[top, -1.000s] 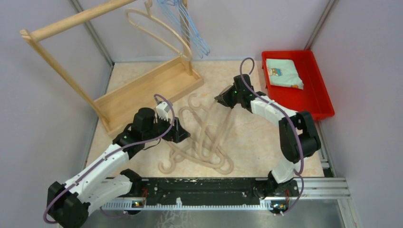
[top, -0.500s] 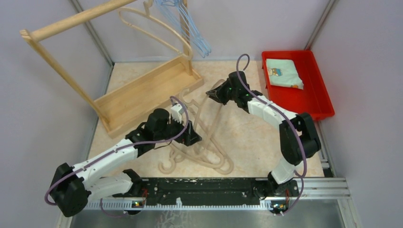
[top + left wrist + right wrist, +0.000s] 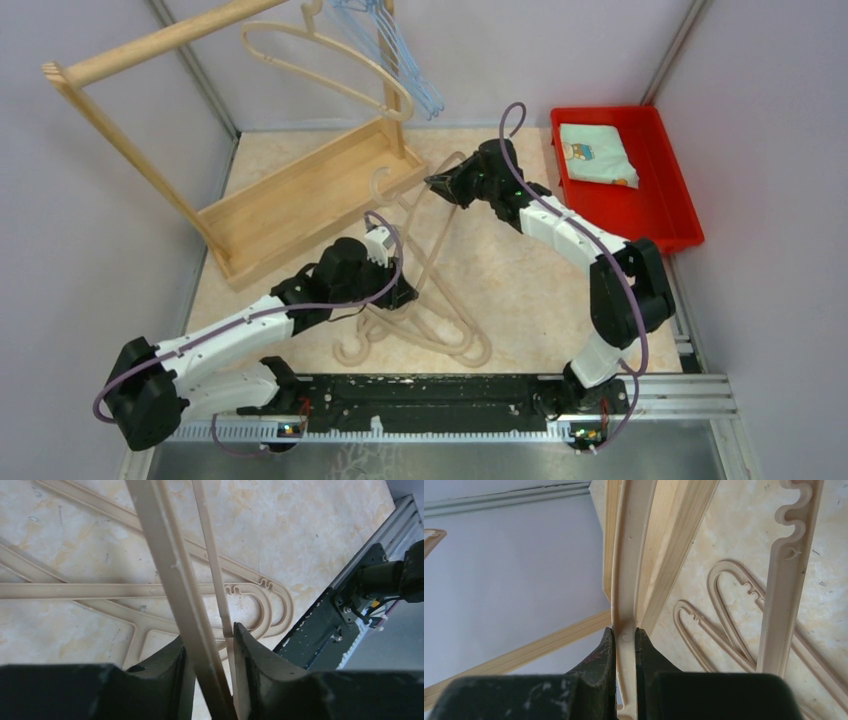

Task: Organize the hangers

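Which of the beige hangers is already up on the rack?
The beige hanger hooked on the wooden rail, beside the blue wire hangers. A lifted hanger is clamped by the left gripper and right gripper; the pile lies on the table.

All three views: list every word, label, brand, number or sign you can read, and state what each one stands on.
No readable text in any view.
On the folded cloth in the red tray: a printed cartoon picture; any lettering is too small to tell.
On the beige hangers: moulded notches only, no words or numbers.
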